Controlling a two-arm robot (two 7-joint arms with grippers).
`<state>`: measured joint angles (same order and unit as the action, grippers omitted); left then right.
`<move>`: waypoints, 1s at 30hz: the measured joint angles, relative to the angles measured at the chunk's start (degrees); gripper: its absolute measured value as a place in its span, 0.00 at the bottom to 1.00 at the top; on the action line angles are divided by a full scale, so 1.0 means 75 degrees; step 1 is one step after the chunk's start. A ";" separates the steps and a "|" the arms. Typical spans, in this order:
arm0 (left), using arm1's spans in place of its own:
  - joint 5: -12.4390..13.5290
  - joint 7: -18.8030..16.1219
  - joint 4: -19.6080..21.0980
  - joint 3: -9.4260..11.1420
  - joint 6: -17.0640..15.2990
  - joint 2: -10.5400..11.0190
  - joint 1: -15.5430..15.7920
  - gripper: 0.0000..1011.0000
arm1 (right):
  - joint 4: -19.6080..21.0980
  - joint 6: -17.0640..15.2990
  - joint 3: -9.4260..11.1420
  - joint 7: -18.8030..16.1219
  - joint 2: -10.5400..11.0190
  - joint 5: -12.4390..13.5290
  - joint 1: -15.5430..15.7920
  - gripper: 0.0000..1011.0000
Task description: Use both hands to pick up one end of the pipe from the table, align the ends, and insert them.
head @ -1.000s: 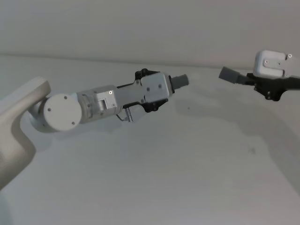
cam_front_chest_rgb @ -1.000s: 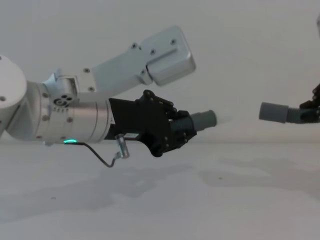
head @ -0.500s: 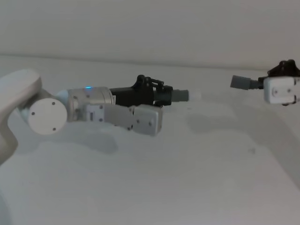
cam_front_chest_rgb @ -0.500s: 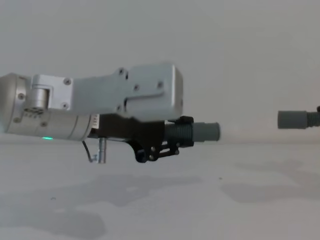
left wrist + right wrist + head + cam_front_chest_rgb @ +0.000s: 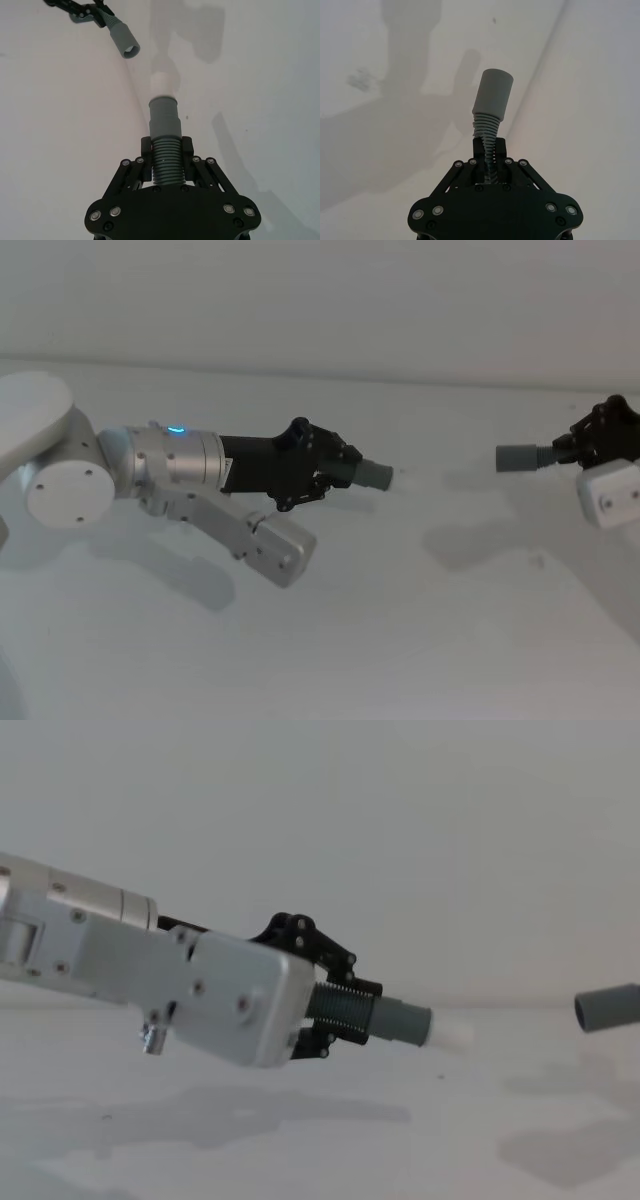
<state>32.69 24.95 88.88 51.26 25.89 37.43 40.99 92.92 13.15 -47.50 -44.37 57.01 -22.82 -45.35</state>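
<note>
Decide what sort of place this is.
Probably a robot test bench: a white table, a bare wall, the left hand holding the white-tipped hose piece, the right hand the socket hose piece.

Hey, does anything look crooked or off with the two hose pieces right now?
Nothing damaged, but alignment is off. The left pincer tilts its whitish-tipped cuff downward, while the socket cuff in the right pincer sits higher, across a gap. The right hose's ribs bend sideways.
</note>
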 joint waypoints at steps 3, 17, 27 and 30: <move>0.0141 -0.0020 0.0026 0.0034 0.0126 0.0054 0.0034 0.33 | 0.0138 0.0220 -0.0033 -0.0109 0.0100 0.0040 0.0012 0.12; 0.0399 -0.0063 0.0075 0.0049 0.0406 0.0133 0.0069 0.33 | 0.0614 0.0481 0.0003 -0.0973 0.0342 0.1309 0.0055 0.12; 0.0133 -0.0256 0.0029 -0.0099 0.0393 -0.0033 -0.0074 0.33 | 0.0754 -0.0246 0.0160 -0.1504 0.0307 0.2406 0.0072 0.12; 0.0058 -0.0272 0.0023 -0.0126 0.0392 -0.0091 -0.0105 0.33 | 0.0768 -0.0508 0.0206 -0.1596 0.0265 0.2644 0.0074 0.12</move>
<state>33.13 22.91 89.05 50.31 28.83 36.75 40.20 98.68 9.34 -45.95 -56.34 58.99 -2.99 -44.79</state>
